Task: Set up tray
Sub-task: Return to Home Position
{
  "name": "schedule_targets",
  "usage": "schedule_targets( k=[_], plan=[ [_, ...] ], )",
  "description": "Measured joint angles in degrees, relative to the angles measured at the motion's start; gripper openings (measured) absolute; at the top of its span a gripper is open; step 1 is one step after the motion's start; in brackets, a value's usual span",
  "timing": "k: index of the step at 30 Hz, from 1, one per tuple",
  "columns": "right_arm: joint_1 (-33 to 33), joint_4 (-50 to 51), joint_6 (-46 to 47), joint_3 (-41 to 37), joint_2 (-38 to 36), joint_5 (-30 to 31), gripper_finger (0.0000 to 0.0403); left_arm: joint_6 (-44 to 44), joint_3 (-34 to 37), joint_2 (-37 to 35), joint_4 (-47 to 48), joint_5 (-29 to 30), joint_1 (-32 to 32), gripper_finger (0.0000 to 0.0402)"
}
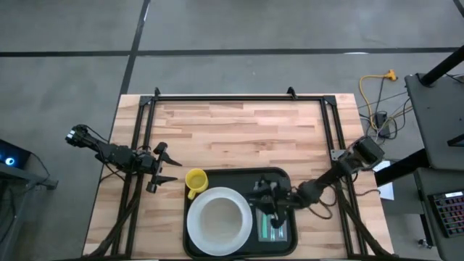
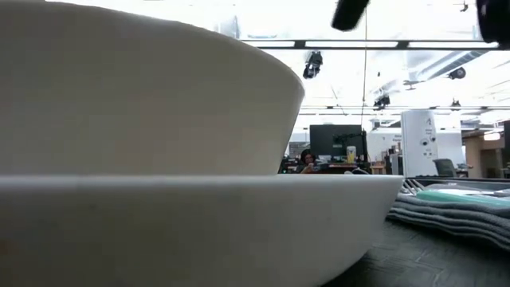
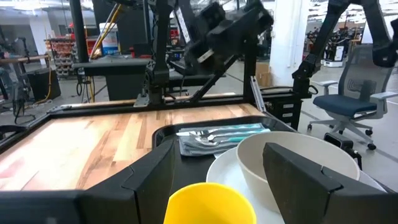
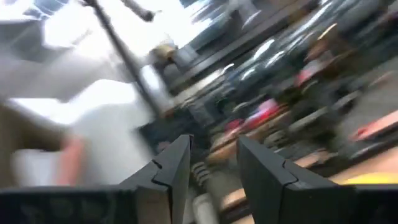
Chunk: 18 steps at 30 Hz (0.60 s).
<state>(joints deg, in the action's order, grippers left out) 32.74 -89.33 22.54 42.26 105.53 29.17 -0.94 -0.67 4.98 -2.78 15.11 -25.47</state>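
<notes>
At the middle of the desk's point(image 1: 239, 130) near edge, the black tray point(image 1: 235, 176) lies flat and fully laid. A white plate point(image 1: 193, 226) carrying a white bowl point(image 1: 220, 220) fills its left half. A folded grey napkin point(image 1: 284, 236) sits along its right side, just beside the plate, with cutlery point(image 3: 217, 134) on top, one piece green. The right hand point(image 1: 267, 203) hangs over the tray above the napkin's far end, its arm reaching in from the desk's right edge. Its fingers point(image 4: 168, 171) stand a narrow gap apart, with nothing between them. A yellow cup point(image 1: 195, 180) stands at the tray's far left corner; whether it sits inside the rim or on it cannot be told. Just past that corner, over bare wood toward the desk's left edge, the left hand point(image 1: 174, 170) waits, fingers partly open and holding nothing, pointed toward the cup. Far beyond the desk, a person point(image 2: 307, 159) sits at a workstation.
</notes>
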Motion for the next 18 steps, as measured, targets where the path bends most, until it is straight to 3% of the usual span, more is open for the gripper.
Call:
schedule_targets(
  k=[3, 6, 14, 18],
  plan=[
    [-3.08, -0.53, 5.75, -1.18, -2.52, -10.30, 0.0116, 0.06, 0.00, 0.72, -0.16, 0.14, 0.00, 0.0224],
    [-5.83, 1.57, 4.24, -0.27, -3.63, -18.36, 0.0117, 0.03, 0.02, 1.58, -0.34, -0.11, 0.01, 0.0224],
    [-9.14, 3.60, -6.32, -1.30, -8.34, -21.61, 0.0119, 0.01, 0.04, 3.89, -0.62, 0.15, 0.00, 0.0224],
    [-11.18, 2.92, -6.05, -5.75, -13.15, -24.61, 0.0114, 0.01, 0.04, 4.89, -0.64, 0.11, 0.01, 0.0224]
  ],
)
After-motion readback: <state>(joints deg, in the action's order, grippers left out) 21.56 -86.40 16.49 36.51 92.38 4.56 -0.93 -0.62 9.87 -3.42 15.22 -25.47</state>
